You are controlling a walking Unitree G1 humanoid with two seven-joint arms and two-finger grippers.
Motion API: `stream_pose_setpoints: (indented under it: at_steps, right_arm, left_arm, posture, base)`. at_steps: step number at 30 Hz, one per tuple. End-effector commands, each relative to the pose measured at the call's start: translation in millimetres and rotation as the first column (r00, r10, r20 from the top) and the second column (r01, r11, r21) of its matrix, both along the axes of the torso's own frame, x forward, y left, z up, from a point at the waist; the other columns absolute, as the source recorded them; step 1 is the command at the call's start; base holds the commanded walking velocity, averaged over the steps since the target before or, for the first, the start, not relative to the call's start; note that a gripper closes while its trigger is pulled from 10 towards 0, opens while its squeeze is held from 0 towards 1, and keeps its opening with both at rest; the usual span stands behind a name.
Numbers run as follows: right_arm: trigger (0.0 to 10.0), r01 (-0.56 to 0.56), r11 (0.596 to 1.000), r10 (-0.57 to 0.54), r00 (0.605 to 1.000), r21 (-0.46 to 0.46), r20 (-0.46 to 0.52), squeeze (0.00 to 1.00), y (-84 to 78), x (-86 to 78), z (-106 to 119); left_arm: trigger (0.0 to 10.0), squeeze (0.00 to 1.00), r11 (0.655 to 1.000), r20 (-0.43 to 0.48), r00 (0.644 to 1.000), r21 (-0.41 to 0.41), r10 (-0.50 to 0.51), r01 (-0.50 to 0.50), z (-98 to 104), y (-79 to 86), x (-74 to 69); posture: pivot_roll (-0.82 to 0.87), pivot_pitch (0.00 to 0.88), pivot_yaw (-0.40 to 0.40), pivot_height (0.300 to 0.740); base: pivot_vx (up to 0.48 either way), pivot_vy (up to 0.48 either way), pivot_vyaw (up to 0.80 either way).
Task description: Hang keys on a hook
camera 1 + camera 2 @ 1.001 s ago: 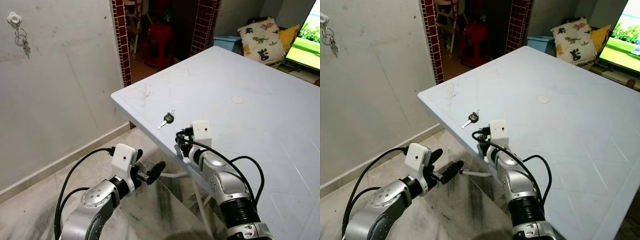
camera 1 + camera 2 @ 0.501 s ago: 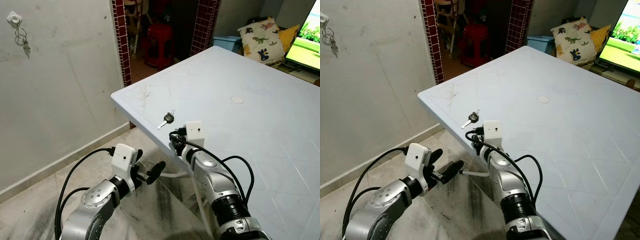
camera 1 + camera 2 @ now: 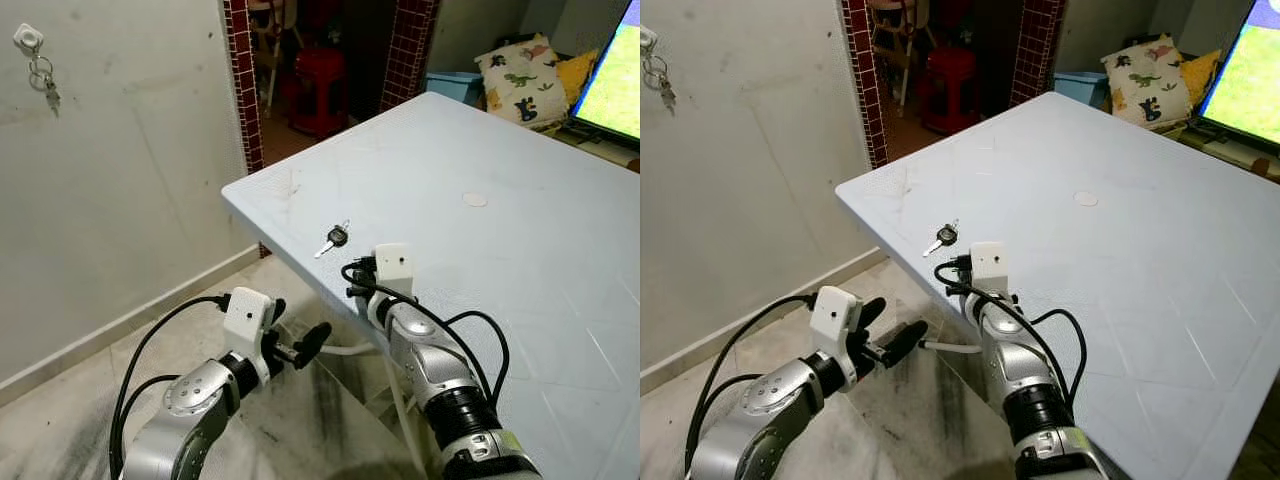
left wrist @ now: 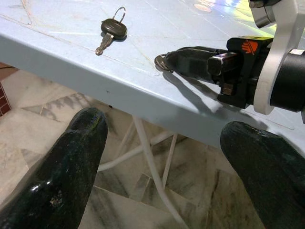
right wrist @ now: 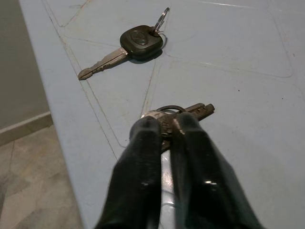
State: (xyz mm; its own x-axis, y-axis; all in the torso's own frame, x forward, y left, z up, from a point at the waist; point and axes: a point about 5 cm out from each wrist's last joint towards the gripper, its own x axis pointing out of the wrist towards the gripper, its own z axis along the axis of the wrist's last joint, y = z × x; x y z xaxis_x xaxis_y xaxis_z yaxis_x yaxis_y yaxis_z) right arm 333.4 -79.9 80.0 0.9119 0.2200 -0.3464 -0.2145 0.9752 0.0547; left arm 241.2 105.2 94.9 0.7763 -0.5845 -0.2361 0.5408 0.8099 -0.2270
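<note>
My right gripper [image 5: 164, 123] rests low on the pale blue table [image 3: 500, 160] near its left edge, shut on a small bunch of keys [image 5: 193, 110] on a ring. Just beyond its tips a single black-headed key [image 3: 334, 238] lies flat on the table, apart from the fingers. My left gripper [image 3: 297, 345] hangs open a little above table height, outside the table's edge, with nothing between its fingers [image 4: 71, 162]. High on the wall at the far left a white hook [image 3: 28, 38] holds another set of keys [image 3: 46, 88].
White table legs [image 4: 148, 157] stand under the edge above a marbled floor [image 3: 70, 400]. Behind the table's corner, brick pillars [image 3: 240, 80] frame a doorway with a red stool [image 3: 320, 85]. Cushions [image 3: 525, 65] and a lit screen [image 3: 612, 95] are at the back right.
My right wrist shifted a little to the left along the table's edge, then eased slightly back, still shut on the keys. The left arm has barely moved.
</note>
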Motion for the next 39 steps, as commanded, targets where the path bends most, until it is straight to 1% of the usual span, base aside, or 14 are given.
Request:
stream_pose_setpoints:
  at_steps: [1, 18, 19, 23, 27, 30, 32, 33, 34, 35, 39]
  right_arm:
    - [0.0, -0.007, 1.0, 0.007, 1.0, -0.009, 0.012, 0.0, 2.5, 2.2, 2.4]
    - [0.0, 0.012, 1.0, -0.011, 0.999, -0.012, 0.03, 0.0, 1.6, 3.3, 2.7]
    - [0.0, 0.038, 0.999, -0.036, 0.997, -0.027, 0.067, 0.0, -1.1, 4.7, 6.5]
    - [0.0, 0.06, 0.997, -0.054, 0.989, -0.04, 0.135, 0.0, -3.3, 5.2, 14.2]
    - [0.0, 0.061, 0.997, -0.056, 0.988, -0.036, 0.147, 0.0, -3.4, 4.4, 14.8]
    - [0.0, 0.068, 0.997, -0.062, 0.988, -0.034, 0.14, 0.0, -4.4, 4.5, 13.9]
    - [0.0, 0.054, 0.998, -0.048, 0.99, -0.037, 0.136, 0.0, -3.4, 4.9, 13.8]
    - [0.6, 0.048, 0.998, -0.044, 0.99, -0.027, 0.133, 0.0, -2.4, 4.7, 13.6]
    - [4.1, 0.036, 0.999, -0.033, 0.991, -0.021, 0.127, 1.0, -0.9, 4.1, 13.1]
    - [10.0, 0.035, 0.999, -0.032, 0.992, -0.017, 0.123, 1.0, -0.5, 3.8, 12.5]
    - [10.0, 0.032, 0.999, -0.03, 0.992, -0.02, 0.119, 1.0, 0.0, 3.6, 12.0]
  left_arm:
    - [10.0, 0.0, 1.0, -0.005, 1.0, 0.002, 0.012, -0.012, -0.1, 2.2, 0.7]
    - [10.0, 0.0, 1.0, -0.008, 1.0, 0.001, 0.014, -0.014, -0.3, 3.1, 0.9]
    - [10.0, 0.0, 1.0, -0.009, 1.0, 0.0, 0.015, -0.015, -0.3, 3.3, 1.1]
    - [10.0, 0.0, 1.0, -0.01, 1.0, 0.001, 0.016, -0.016, -0.3, 3.8, 1.4]
    - [10.0, 0.0, 1.0, -0.01, 1.0, 0.001, 0.016, -0.016, -0.5, 3.8, 1.4]
    - [10.0, 0.0, 1.0, -0.01, 1.0, 0.0, 0.016, -0.016, -0.3, 3.8, 1.5]
    - [10.0, 0.0, 1.0, -0.011, 1.0, 0.0, 0.016, -0.016, -0.3, 3.8, 1.6]
    - [10.0, 0.0, 1.0, -0.011, 1.0, 0.0, 0.015, -0.015, -0.4, 3.8, 1.6]
    - [10.0, 0.0, 1.0, -0.011, 1.0, 0.0, 0.016, -0.016, -0.4, 3.7, 1.5]
    - [10.0, 0.0, 1.0, -0.012, 1.0, 0.0, 0.016, -0.016, -0.5, 3.7, 1.5]
    - [10.0, 0.0, 1.0, -0.014, 1.0, -0.003, 0.018, -0.018, -0.4, 3.9, 1.7]
  posture:
    - [0.08, 0.0, -0.022, 0.74]
    - [0.08, 0.0, -0.018, 0.74]
    - [0.08, 0.0, -0.017, 0.74]
    - [0.08, 0.0, -0.016, 0.74]
    - [0.08, 0.0, -0.014, 0.74]
    - [0.08, 0.0, -0.014, 0.74]
    - [0.08, 0.0, -0.014, 0.74]
    - [0.08, 0.0, -0.014, 0.74]
    - [0.08, 0.0, -0.014, 0.74]
    - [0.08, 0.0, -0.014, 0.74]
    - [0.08, 0.0, -0.016, 0.74]
  base:
    - [0.0, 0.0, 0.0]
    - [0.0, 0.0, 0.0]
    - [0.0, 0.0, 0.0]
    - [0.0, 0.0, 0.0]
    - [0.0, 0.0, 0.0]
    - [0.0, 0.0, 0.0]
    - [0.0, 0.0, 0.0]
    - [0.0, 0.0, 0.0]
    - [0.0, 0.0, 0.0]
    - [0.0, 0.0, 0.0]
    - [0.0, 0.0, 0.0]
